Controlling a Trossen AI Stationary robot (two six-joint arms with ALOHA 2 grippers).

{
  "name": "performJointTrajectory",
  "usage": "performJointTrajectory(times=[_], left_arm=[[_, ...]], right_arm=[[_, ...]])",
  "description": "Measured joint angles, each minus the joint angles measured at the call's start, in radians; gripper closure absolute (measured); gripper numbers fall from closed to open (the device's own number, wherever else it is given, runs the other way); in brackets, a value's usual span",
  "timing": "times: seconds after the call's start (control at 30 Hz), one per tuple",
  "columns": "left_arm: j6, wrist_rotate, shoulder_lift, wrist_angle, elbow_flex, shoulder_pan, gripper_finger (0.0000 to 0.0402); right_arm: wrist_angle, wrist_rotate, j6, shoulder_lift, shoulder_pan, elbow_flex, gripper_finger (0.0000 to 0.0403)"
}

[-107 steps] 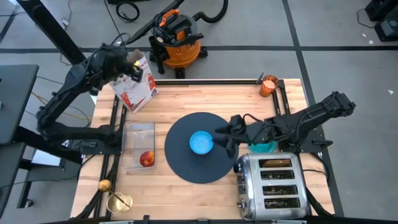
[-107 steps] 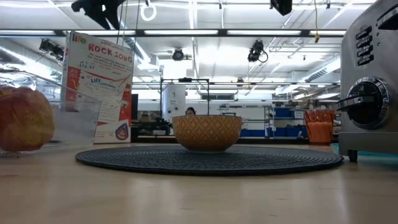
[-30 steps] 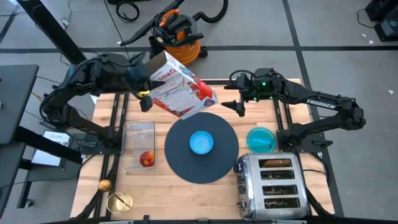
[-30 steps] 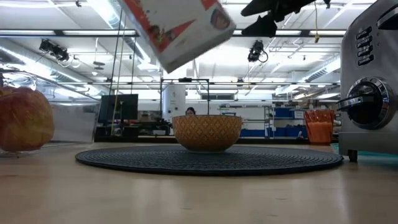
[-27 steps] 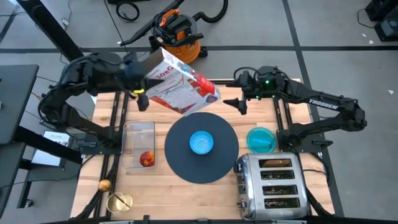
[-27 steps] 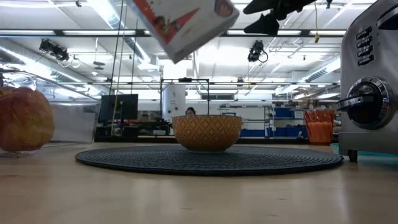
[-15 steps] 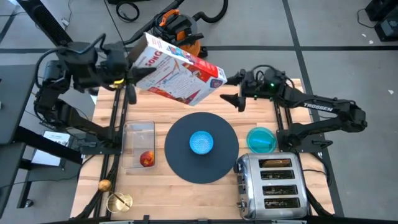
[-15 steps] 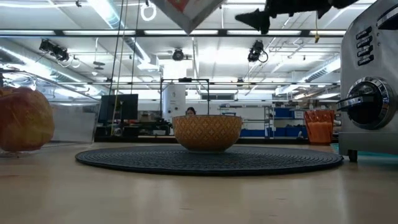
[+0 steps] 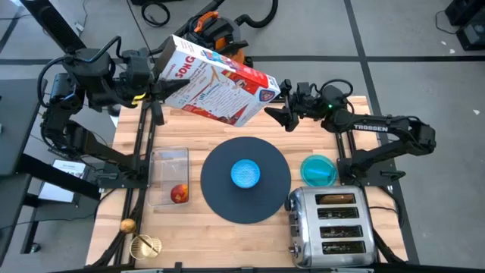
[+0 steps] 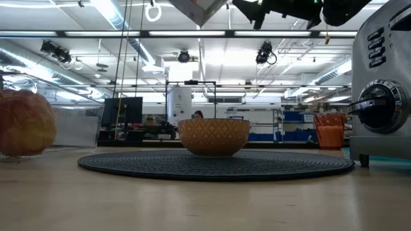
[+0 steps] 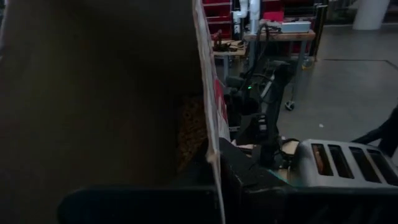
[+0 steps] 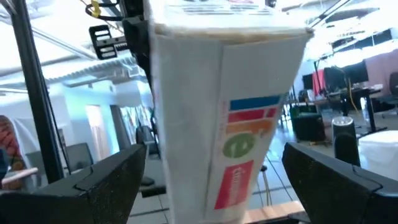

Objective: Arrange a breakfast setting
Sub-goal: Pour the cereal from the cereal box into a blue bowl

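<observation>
A red-and-white cereal box [image 9: 216, 83] hangs high over the table's far left, lying nearly level, with my left gripper [image 9: 155, 85] shut on its open end. My right gripper [image 9: 278, 100] is open at the box's closed end [image 12: 230, 93], a finger on either side and apart from it. The dark round mat [image 9: 245, 199] carries the light-blue bowl [image 9: 245, 174]. The teal dish [image 9: 318, 170] lies to its right. The apple [image 9: 179, 194] sits in a clear container [image 9: 168, 171]. The orange cup [image 10: 329, 130] shows only in the low view. My left gripper pinches one wall of the box at its open end [image 11: 209, 140], one finger inside the box and one [image 11: 249, 180] outside. The fingers come level from the table's left, along the box. The box is lifted clear, nearly level, cereal showing inside.
A steel toaster [image 9: 331, 226] stands at the near right. Gold items [image 9: 144, 246] lie at the near left corner. An orange shop vacuum [image 9: 216, 47] stands on the floor beyond the far edge.
My left gripper has shut on the box and risen with it, and the box has tipped from upright to nearly level. My right gripper has stayed open, swung from pointing down to level and moved toward the table's far side, to the box's closed end.
</observation>
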Motion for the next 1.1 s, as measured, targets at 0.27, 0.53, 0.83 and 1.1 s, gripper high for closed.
performJointTrajectory(times=[0.27, 0.53, 0.83, 1.1], left_arm=[[0.002, 0.046, 0.000, 0.015, 0.000, -0.011, 0.0401], [0.002, 0.051, 0.013, 0.061, 0.000, -0.026, 0.0401], [-0.002, 0.055, 0.079, 0.116, -0.001, -0.026, 0.0401], [0.002, 0.067, 0.086, 0.192, 0.000, -0.026, 0.0401]], right_arm=[[0.127, -0.035, 0.028, 0.032, 0.001, 0.000, 0.0021], [0.241, -0.036, 0.061, 0.030, 0.015, 0.019, 0.0021], [0.229, -0.044, 0.076, 0.030, 0.041, 0.084, 0.0022], [0.183, -0.058, 0.110, 0.031, 0.040, 0.083, 0.0032]])
